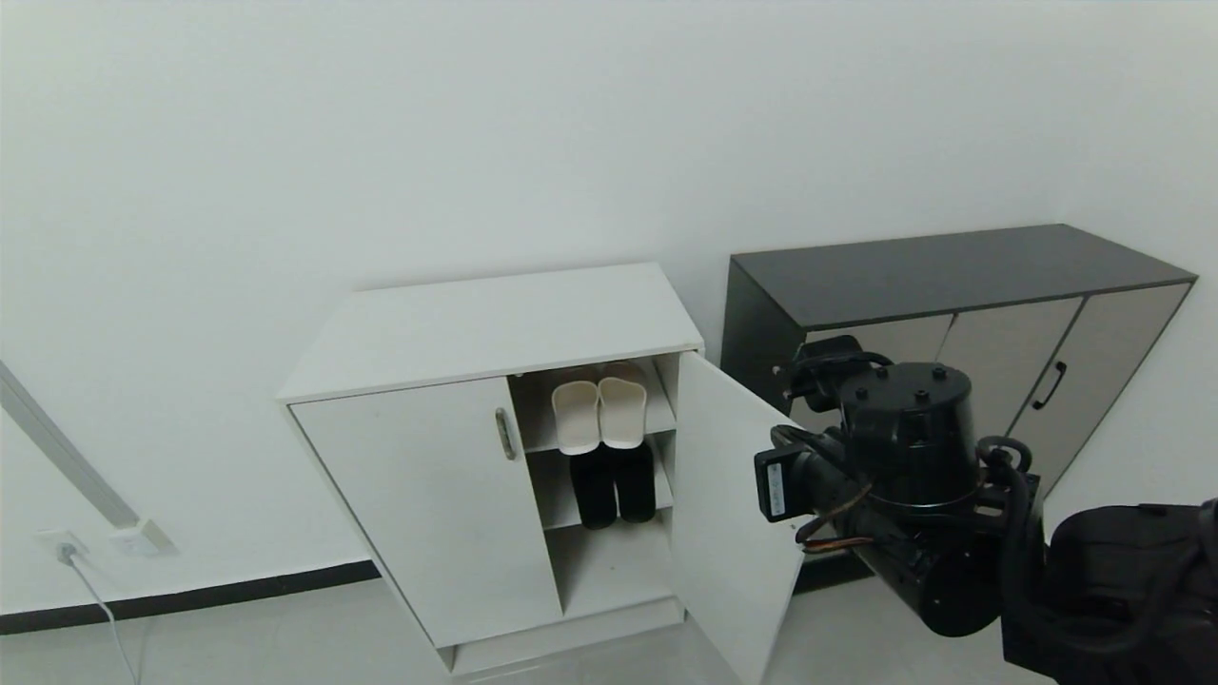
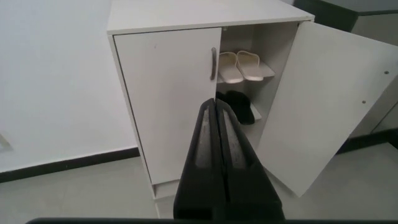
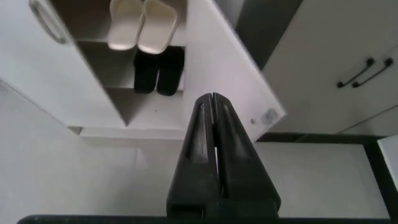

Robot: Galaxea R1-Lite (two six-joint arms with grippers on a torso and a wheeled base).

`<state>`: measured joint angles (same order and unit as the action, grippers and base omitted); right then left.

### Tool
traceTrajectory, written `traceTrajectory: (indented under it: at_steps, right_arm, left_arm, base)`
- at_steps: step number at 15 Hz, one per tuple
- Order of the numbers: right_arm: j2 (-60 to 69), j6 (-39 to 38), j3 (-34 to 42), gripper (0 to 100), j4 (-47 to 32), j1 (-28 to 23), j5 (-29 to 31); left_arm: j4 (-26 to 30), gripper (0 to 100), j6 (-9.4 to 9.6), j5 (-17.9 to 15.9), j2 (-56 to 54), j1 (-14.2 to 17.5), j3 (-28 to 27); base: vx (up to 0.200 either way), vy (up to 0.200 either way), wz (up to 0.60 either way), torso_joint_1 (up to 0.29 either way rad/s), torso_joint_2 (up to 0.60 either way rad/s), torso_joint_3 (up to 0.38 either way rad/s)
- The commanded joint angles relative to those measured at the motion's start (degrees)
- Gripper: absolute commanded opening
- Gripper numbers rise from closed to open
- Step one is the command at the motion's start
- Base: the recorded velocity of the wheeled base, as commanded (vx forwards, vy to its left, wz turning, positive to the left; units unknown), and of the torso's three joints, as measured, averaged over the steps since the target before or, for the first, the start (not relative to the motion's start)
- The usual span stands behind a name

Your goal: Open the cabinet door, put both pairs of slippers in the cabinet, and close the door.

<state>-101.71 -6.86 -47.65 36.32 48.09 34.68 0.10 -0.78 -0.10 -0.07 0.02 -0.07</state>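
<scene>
Pinched together and empty: left end effector, right end effector. An off-centre push could slip off the cabinet door just ahead.

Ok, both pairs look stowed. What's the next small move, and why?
Probably bring the right gripper to the free edge of the open door and start swinging it shut. The white slippers and black slippers sit on shelves inside, and the gripper is shut, empty, near that door.
</scene>
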Motion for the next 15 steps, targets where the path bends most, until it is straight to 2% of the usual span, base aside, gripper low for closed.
traceTrajectory:
  at_steps: [1, 4, 7, 9, 10, 11, 14, 15]
  right_arm:
    - [0.1, 0.0, 0.0, 0, 0.0, -0.2, 0.0]
    - [0.0, 0.0, -0.1, 0, 0.2, -0.4, 0.0]
    - [-0.1, 0.4, -0.2, 0, 0.3, -1.4, 0.0]
    - [-1.7, 0.7, -1.4, 0, 0.4, -4.5, -0.8]
    - [-2.5, 0.4, -2.6, 0, 0.7, -7.8, -6.7]
    - [-3.9, 0.4, -4.5, 0, 0.6, -10.8, -10.2]
    - [-11.6, 0.4, -12.7, 0, 0.3, -17.7, -10.9]
    - [-13.3, 0.4, -14.2, 0, 0.4, -18.6, -10.9]
  left_arm:
    - [0.0, 0, -0.01, 0.0, 0.1, 0.1, 0.0]
    - [0.0, 0, -0.10, 0.0, 0.1, 0.1, 0.0]
    - [0.0, 0, -0.10, 0.1, 0.1, 0.1, 0.0]
    - [0.0, 0, -0.10, 0.0, 0.1, 0.1, 0.0]
    - [0.0, 0, -0.10, 0.0, 0.1, 0.1, 0.0]
    - [0.0, 0, -0.10, 0.0, 0.1, 0.1, 0.0]
    - [0.0, 0, -0.10, 0.1, 0.1, 0.1, 0.0]
    - [0.0, 0, -0.10, 0.1, 0.1, 0.1, 0.0]
  base:
    - [0.000, 0.000, 0.00, 0.000, 0.00, 0.000]
    - [-0.200, 0.000, 0.00, 0.010, 0.01, -0.001]
    - [0.000, 0.000, 0.00, 0.000, 0.00, 0.000]
    - [0.000, 0.000, 0.00, 0.000, 0.00, 0.000]
    - [0.000, 0.000, 0.00, 0.000, 0.00, 0.000]
    - [0.000, 0.000, 0.00, 0.000, 0.00, 0.000]
    - [0.000, 0.000, 0.00, 0.000, 0.00, 0.000]
    - [0.000, 0.000, 0.00, 0.000, 0.00, 0.000]
